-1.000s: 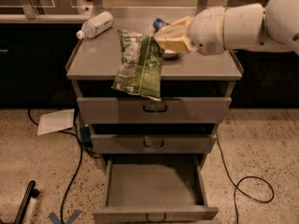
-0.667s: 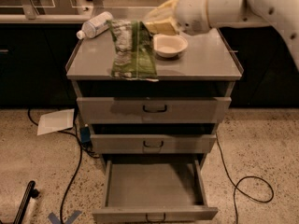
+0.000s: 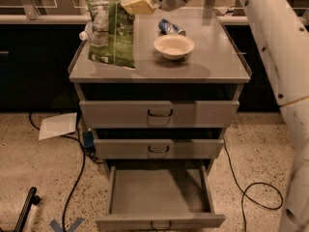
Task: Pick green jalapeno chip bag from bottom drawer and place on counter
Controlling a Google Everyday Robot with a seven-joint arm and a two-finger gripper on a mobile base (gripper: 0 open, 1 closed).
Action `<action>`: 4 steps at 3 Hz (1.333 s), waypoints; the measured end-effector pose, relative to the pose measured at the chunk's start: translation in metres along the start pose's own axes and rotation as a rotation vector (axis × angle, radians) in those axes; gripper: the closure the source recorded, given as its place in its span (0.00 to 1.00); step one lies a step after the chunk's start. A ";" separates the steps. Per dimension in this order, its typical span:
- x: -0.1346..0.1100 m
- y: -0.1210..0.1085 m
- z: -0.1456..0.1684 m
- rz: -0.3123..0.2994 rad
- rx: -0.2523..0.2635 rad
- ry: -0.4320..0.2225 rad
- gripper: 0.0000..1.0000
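Observation:
The green jalapeno chip bag (image 3: 111, 35) hangs upright over the left side of the counter (image 3: 203, 69), its lower edge at or just above the surface. My gripper (image 3: 134, 5) is at the bag's top right corner, shut on it, with its pale fingers (image 3: 140, 3) pointing left. The arm comes in from the upper right. The bottom drawer (image 3: 159, 195) is pulled open below and holds nothing that I can see.
A white bowl (image 3: 174, 46) and a small blue and silver can (image 3: 171, 27) sit mid-counter. A white bottle (image 3: 85, 34) is mostly hidden behind the bag. The two upper drawers (image 3: 159, 114) are shut. Paper (image 3: 58, 125) and cables (image 3: 256, 197) lie on the floor.
My gripper has carried the bag left and farther back over the counter, from the front edge to the left side. The bowl and can are now uncovered.

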State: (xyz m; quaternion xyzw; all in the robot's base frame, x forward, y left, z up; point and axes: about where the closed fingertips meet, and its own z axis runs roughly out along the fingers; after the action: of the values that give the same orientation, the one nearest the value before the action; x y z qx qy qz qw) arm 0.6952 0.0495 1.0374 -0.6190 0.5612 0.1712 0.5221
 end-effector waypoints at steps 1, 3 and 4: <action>0.002 -0.008 0.025 0.004 -0.014 0.014 1.00; 0.036 -0.018 0.053 0.046 -0.003 0.087 1.00; 0.054 -0.020 0.061 0.065 0.003 0.120 1.00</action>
State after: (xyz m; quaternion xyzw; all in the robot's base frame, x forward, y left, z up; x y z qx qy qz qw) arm 0.7522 0.0691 0.9797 -0.6090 0.6115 0.1498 0.4825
